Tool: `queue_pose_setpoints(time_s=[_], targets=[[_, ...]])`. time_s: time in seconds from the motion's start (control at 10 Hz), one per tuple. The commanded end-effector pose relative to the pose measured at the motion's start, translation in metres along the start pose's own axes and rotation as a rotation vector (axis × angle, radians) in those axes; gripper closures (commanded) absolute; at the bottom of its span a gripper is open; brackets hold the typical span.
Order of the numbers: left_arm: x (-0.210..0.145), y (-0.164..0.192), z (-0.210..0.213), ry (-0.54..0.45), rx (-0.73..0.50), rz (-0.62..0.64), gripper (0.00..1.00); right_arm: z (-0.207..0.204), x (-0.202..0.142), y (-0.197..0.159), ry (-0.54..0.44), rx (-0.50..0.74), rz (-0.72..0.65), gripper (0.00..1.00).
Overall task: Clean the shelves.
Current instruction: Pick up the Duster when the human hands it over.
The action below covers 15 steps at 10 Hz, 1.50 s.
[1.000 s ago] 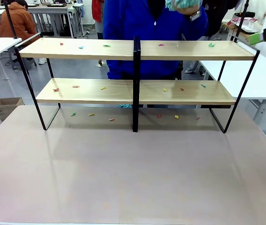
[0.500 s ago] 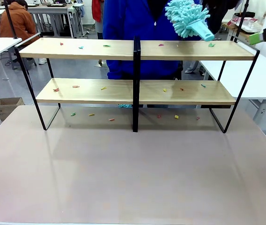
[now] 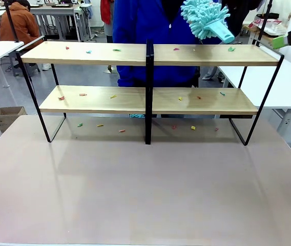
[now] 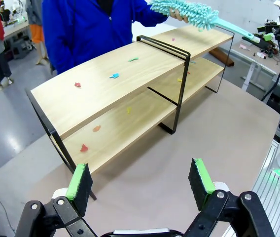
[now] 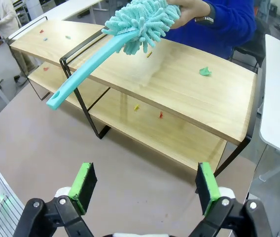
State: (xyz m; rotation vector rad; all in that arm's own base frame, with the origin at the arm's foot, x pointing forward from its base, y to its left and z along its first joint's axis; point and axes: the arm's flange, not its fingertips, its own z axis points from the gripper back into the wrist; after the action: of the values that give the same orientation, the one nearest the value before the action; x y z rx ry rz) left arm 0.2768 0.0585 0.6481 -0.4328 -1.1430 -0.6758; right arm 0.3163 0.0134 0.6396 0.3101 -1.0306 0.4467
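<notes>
The pale grey tabletop carries the shelves along its far half, standing square to the front view: two long light-wood boards, one above the other, in a thin black frame with a central black post. A person in a blue top stands behind the shelves, near the middle. The person's hand holds a turquoise duster in the air above the right half of the top board; the hand is at the fluffy end, and the plain handle juts free toward the robot's side, clear of the wood. The left claw hangs over the tabletop in front of the left end of the shelves, its green pads spread wide with nothing between them. The right claw hangs likewise in front of the right end, pads wide apart and bare. Small coloured scraps lie scattered on both boards and on the tabletop beneath the lower one.
</notes>
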Motion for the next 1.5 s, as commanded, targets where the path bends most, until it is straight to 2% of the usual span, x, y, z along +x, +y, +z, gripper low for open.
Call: queue_pose_setpoints(time_s=[0.0,0.1,0.2,0.3,0.4,0.5,0.6,0.7,1.0,1.3,1.4], targets=[[0.0,0.0,0.0,-0.004,0.003,0.0,0.0,-0.014,0.031,-0.005,0.09,0.092,-0.166,0.0],[0.0,0.0,0.0,-0.004,0.003,0.0,0.0,-0.032,0.057,-0.009,0.159,0.196,-0.326,0.0],[0.0,0.0,0.0,-0.004,0.003,0.0,0.0,-0.055,0.084,-0.013,0.186,0.328,-0.435,0.0],[0.0,0.0,0.0,-0.004,0.003,0.0,0.0,-0.074,0.107,-0.012,0.086,0.361,-0.565,0.0],[0.0,0.0,0.0,-0.004,0.003,0.0,0.0,-0.034,0.041,0.001,0.128,0.215,-0.25,0.0],[0.0,0.0,0.0,-0.004,0.003,0.0,0.0,-0.054,0.071,0.003,0.124,0.319,-0.378,0.0],[0.0,0.0,0.0,-0.004,0.003,0.0,0.0,-0.071,0.076,0.009,0.213,0.34,-0.427,0.0],[0.0,0.0,0.0,-0.004,0.003,0.0,0.0,-0.085,0.083,0.007,0.253,0.358,-0.51,0.0],[0.0,0.0,0.0,-0.004,0.003,0.0,0.0,-0.126,0.099,0.0,0.278,0.437,-0.734,0.0],[0.0,0.0,0.0,-0.004,0.003,0.0,0.0,-0.148,0.103,-0.004,0.272,0.374,-0.781,0.0],[0.0,0.0,0.0,-0.004,0.003,0.0,0.0,-0.148,0.102,-0.006,0.261,0.396,-0.79,0.0]])
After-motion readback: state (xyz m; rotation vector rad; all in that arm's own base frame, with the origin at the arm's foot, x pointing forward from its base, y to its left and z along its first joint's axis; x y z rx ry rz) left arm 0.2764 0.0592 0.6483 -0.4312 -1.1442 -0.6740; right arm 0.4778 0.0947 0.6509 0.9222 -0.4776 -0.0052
